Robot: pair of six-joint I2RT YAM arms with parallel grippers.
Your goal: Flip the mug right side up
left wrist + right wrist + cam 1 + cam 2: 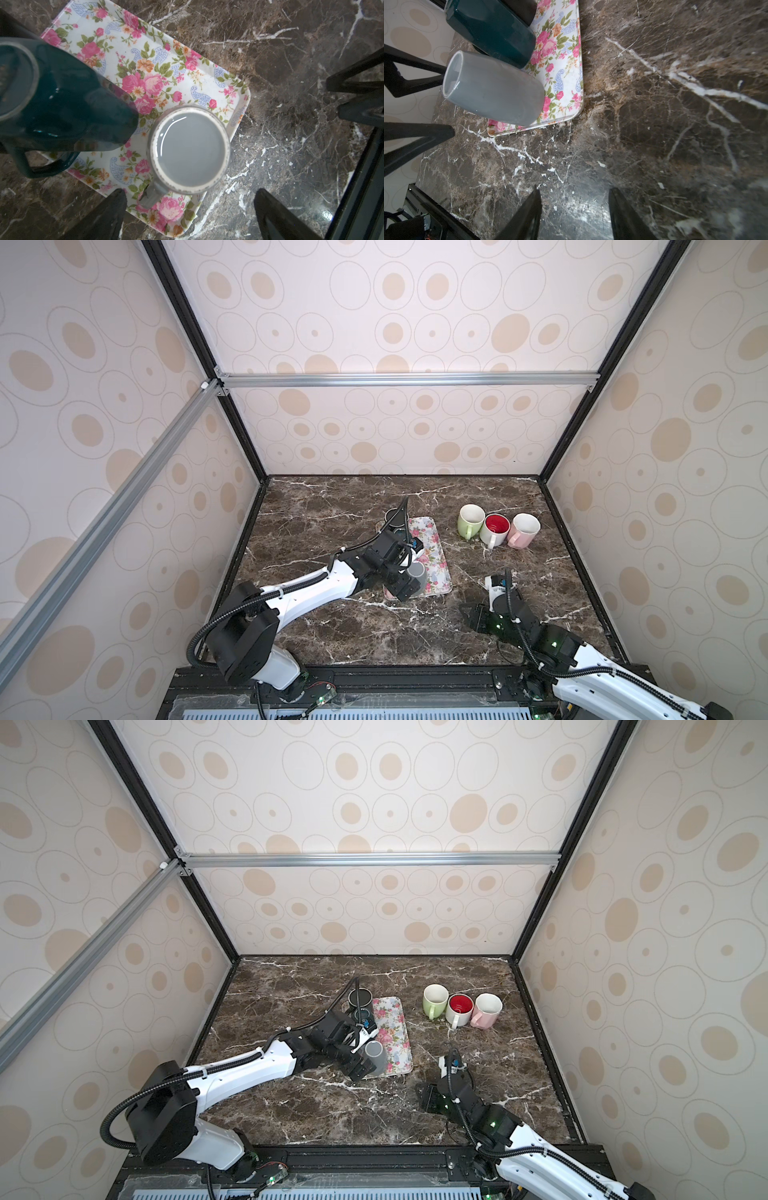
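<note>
Barely begun, by the look of it. Over the tray's 6 o'clock end, left tool hanging with jaws wide apart, astride the grey mug but not touching it. At 5 o'clock of the tray, right tool low over bare stone, jaws partly apart, nothing between them. Grey mug bottom-up on the tray's 6 o'clock corner, foot ring facing the left wrist camera, handle towards the left arm. Just beside it at 12 o'clock, teal mug, likewise base-up. Left to do: close on the grey mug, lift, flip, set down mouth-up.

Around it all, cream walls printed with tan ovals, black corner posts, one silver rail across the back. Below, dark brown marble-look tabletop veined white. Floral tray near its middle. At 2 o'clock of the tray, well apart from it, green mug, red-lined mug and pink mug in a touching row, mouths up.
</note>
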